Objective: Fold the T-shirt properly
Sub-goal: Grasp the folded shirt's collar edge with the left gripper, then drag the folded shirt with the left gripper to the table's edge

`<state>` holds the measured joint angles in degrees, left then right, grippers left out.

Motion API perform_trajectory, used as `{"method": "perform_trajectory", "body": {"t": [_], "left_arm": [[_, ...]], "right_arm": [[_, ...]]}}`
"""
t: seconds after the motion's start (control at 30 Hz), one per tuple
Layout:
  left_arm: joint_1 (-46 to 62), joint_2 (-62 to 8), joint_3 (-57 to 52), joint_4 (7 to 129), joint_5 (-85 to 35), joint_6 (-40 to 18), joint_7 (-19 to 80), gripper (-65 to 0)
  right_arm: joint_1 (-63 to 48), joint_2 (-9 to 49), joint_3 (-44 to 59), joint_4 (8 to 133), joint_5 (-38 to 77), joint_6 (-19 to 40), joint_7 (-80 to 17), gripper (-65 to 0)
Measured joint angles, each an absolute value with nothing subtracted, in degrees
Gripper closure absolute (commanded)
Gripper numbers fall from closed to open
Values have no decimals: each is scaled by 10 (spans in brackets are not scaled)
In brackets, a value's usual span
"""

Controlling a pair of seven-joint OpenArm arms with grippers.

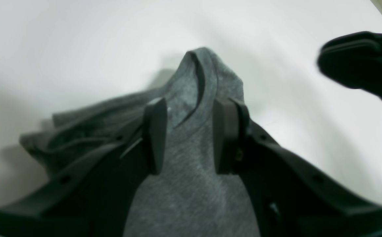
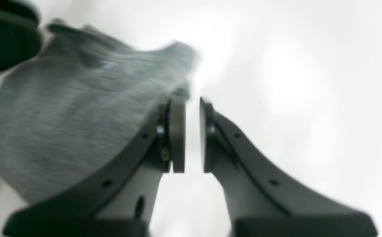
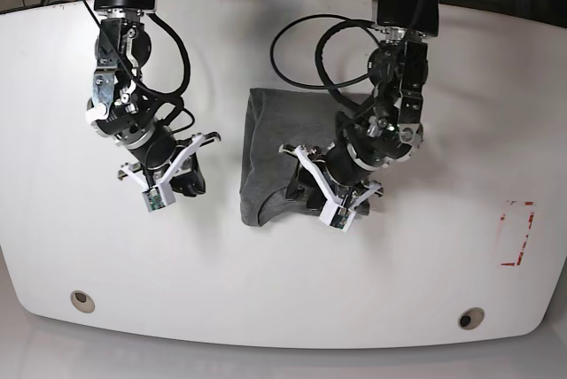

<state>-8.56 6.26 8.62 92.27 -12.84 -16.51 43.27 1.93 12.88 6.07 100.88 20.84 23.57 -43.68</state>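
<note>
Bright even light, soft shadows, wrist views blurred — right worst — base view sharp, table (image 3: pixel 266 308) glare-washed

The right end effector (image 2: pixel 192 135) has a thin gap between its fingers and holds nothing. The grey T-shirt (image 2: pixel 79 125) lies to its left on the white counter (image 2: pixel 293 82).

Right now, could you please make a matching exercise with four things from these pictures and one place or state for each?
Things:
1. T-shirt
2. left gripper
3. right gripper
4. red rectangle mark

Places or states:
A. over bare table, beside the cloth, nothing between its pads
B. near the table edge, far from both arms
C. folded on the table, between the arms
D. jaws apart, over grey cloth

Pairs: 1-C, 2-D, 3-A, 4-B
</note>
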Motion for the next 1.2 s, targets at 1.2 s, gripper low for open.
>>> {"method": "perform_trajectory", "body": {"t": [1.2], "left_arm": [[-16, 84, 229, 792, 107, 87, 205, -435]], "right_arm": [[-13, 127, 99, 1008, 208, 266, -437, -71]]}}
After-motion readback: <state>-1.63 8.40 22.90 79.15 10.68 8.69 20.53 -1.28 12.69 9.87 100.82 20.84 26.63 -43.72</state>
